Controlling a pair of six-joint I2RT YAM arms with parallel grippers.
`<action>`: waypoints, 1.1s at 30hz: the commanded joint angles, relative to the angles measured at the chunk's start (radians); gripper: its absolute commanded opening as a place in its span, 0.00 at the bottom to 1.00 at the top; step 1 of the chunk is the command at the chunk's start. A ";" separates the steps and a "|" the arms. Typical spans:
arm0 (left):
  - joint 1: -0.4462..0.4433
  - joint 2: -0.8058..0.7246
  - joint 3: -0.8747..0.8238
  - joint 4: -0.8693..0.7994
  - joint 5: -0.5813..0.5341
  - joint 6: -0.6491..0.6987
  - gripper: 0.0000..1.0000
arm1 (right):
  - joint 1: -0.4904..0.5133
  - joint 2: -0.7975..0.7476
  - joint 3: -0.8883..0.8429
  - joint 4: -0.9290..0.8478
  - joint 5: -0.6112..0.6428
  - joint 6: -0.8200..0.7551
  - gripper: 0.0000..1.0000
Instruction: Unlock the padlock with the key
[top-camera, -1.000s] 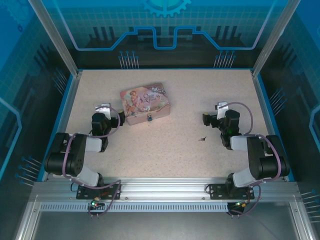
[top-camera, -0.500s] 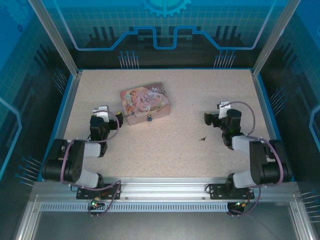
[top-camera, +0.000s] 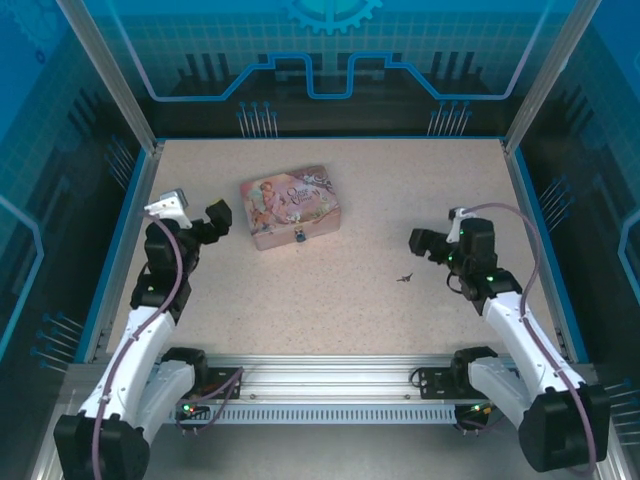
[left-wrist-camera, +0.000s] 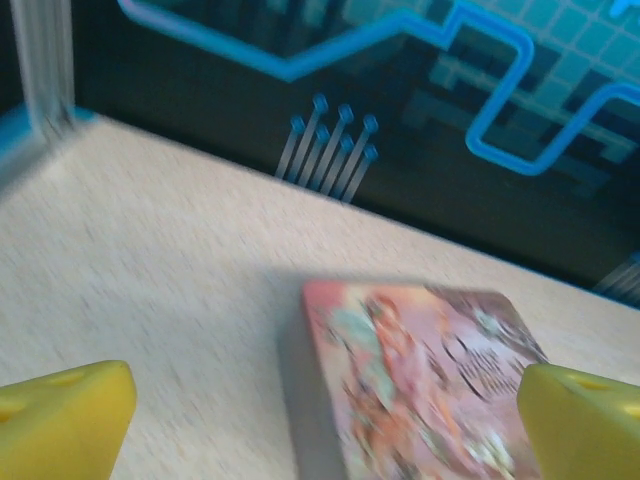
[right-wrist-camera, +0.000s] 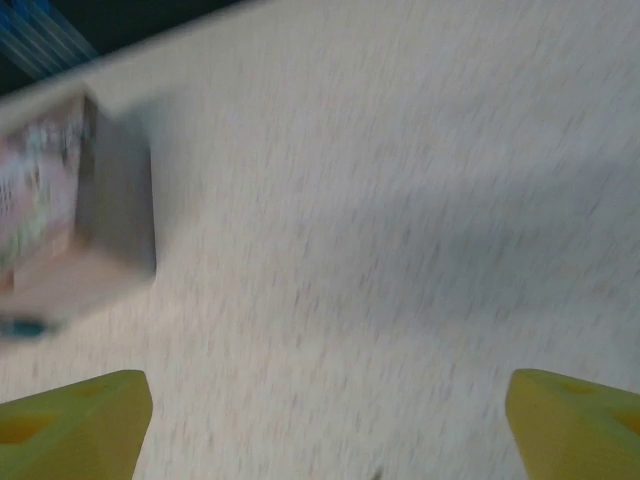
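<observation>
The padlock (top-camera: 299, 237) is a tiny dark blue body hanging at the front side of the pink tin; in the right wrist view it is a blue smear (right-wrist-camera: 20, 327) at the left edge. The key (top-camera: 405, 278) is a dark speck lying on the table right of centre. My left gripper (top-camera: 216, 216) hovers just left of the tin, open, its yellow fingertips (left-wrist-camera: 62, 418) wide apart with nothing between them. My right gripper (top-camera: 420, 241) is above and to the right of the key, open and empty, fingertips (right-wrist-camera: 580, 420) spread.
The pink illustrated tin (top-camera: 292, 205) lies at the middle left of the speckled table (top-camera: 400, 180); it also appears blurred in the left wrist view (left-wrist-camera: 430, 380) and the right wrist view (right-wrist-camera: 55, 190). Blue walls and aluminium posts border the table.
Both arms have unfolded and risen from their crouched pose. The left gripper moved out to the left and now points at the tin; the right gripper shifted slightly down and toward the key.
</observation>
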 joint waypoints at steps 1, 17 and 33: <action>-0.078 -0.003 0.010 -0.247 0.101 -0.167 0.99 | 0.094 0.022 0.001 -0.236 0.022 0.135 0.85; -0.239 0.046 0.007 -0.223 0.080 -0.143 0.99 | 0.278 0.445 0.123 -0.138 0.287 0.178 0.67; -0.239 0.066 0.022 -0.230 0.078 -0.121 0.99 | 0.325 0.616 0.172 -0.238 0.380 0.227 0.59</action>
